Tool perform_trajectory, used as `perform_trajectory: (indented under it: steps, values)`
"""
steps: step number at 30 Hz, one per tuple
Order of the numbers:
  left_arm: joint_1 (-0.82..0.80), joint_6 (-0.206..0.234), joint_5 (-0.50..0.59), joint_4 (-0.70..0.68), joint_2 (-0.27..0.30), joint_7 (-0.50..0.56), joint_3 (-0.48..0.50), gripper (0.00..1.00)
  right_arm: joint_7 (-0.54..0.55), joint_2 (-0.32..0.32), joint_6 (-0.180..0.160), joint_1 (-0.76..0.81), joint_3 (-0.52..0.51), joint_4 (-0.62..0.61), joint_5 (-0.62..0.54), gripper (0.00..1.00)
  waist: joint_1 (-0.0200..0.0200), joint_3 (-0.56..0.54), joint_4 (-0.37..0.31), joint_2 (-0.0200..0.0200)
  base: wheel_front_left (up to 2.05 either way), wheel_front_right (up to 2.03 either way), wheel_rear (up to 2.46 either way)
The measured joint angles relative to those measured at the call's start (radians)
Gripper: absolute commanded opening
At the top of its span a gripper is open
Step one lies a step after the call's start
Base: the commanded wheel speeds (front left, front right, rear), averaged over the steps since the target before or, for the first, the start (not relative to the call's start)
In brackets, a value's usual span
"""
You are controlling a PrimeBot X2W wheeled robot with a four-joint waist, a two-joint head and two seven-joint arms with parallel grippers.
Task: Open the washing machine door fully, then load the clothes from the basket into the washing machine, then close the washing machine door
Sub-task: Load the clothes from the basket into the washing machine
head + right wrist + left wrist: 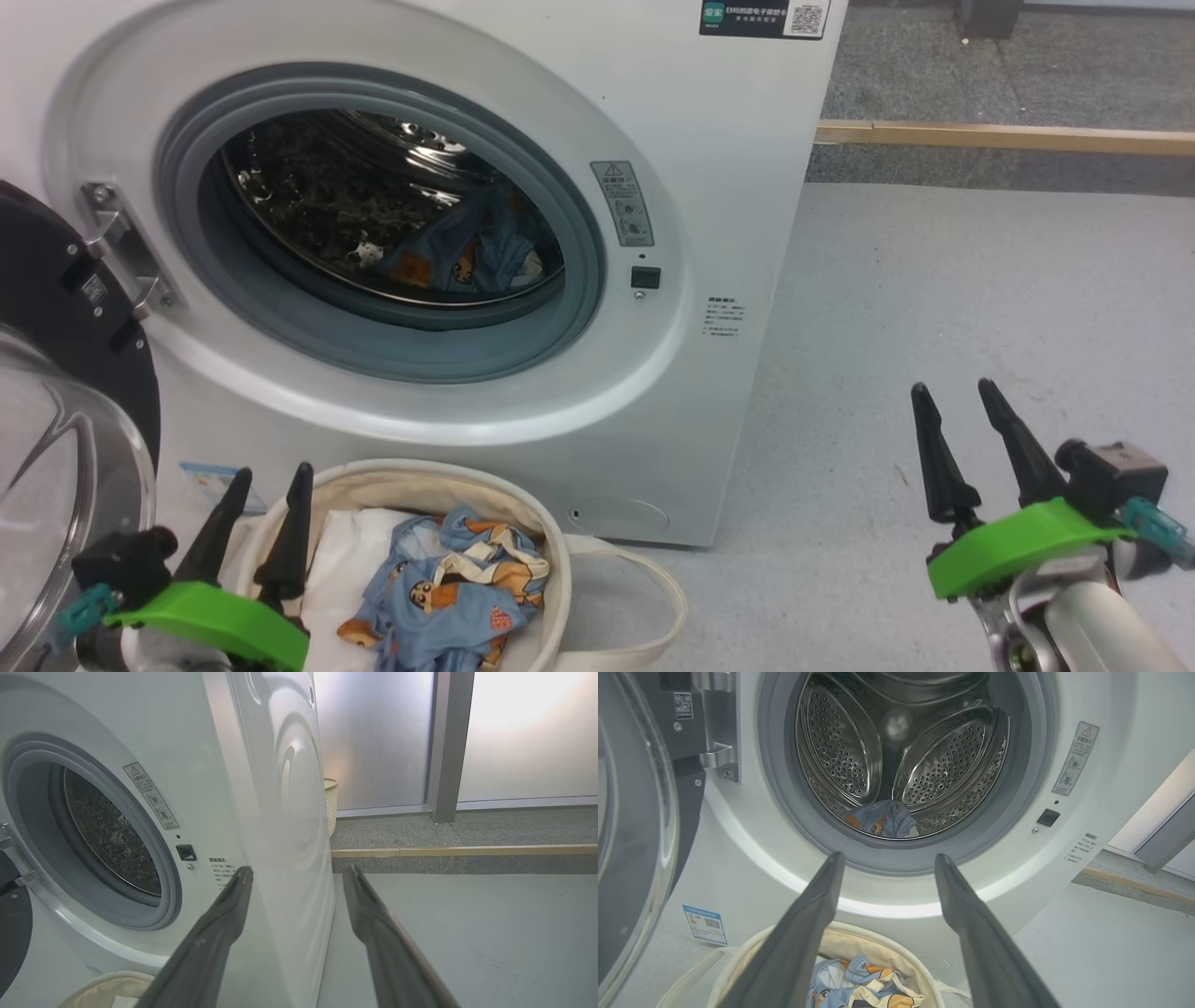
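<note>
**Head view.** Washing machine (747, 187): white front-loader.
- The washing machine door (56, 308) is swung wide open at 9 o'clock. Its black rim and clear glass bowl are cut by the frame edge.
- A grey rubber ring (579, 280) surrounds the perforated steel drum (355, 187).
- At 5 o'clock on the drum floor lies one garment (467, 257), light blue with an orange-brown face print.
- The basket (551, 551), a cream canvas tub, stands on the floor (934, 308) at 6 o'clock, just in front of the machine.
- In the basket, the clothes (448, 588) of the same print are heaped on a plain white cloth (345, 560). One strap handle (653, 579) loops out toward 4 o'clock.
- Left gripper (274, 471) is at 7 o'clock, fingers apart and holding nothing. Its tips overlap the basket's left rim, and I cannot tell whether they touch it.
- Right gripper (953, 387) is at 4 o'clock, fingers apart and empty, over bare floor well clear of the machine's right edge.

**Left wrist view.**
- The spread fingers point at the lower lip of the opening.
- The drum mouth is at 12 o'clock, with the garment at its bottom.
- The basket and clothes are at 6 o'clock, between the fingers.
- The door edge and hinge are at 9 o'clock, and a blue label (705, 924) sits at 8 o'clock.
- There is open floor at 4 o'clock.

**Right wrist view.**
- The spread fingers straddle the machine's front-right corner.
- The opening is at 9 o'clock, and the basket rim is at 7 o'clock.
- Floor runs clear from 3 to 5 o'clock, bounded at 3 o'clock by a wooden strip (467, 850).
- A woven bin (331, 807) stands behind the machine at 12 o'clock.
</note>
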Motion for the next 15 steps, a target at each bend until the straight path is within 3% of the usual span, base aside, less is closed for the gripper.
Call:
perform_trajectory:
  steps: [15]
  values:
    - [0.018, 0.0, 0.01, -0.043, -0.002, 0.0, 0.029, 1.0, 0.0, 0.012, 0.0, 0.012, -0.023, -0.006, 0.0, 1.0, 0.0, 0.018, -0.011, 0.0, 0.0, 0.0, 0.0]
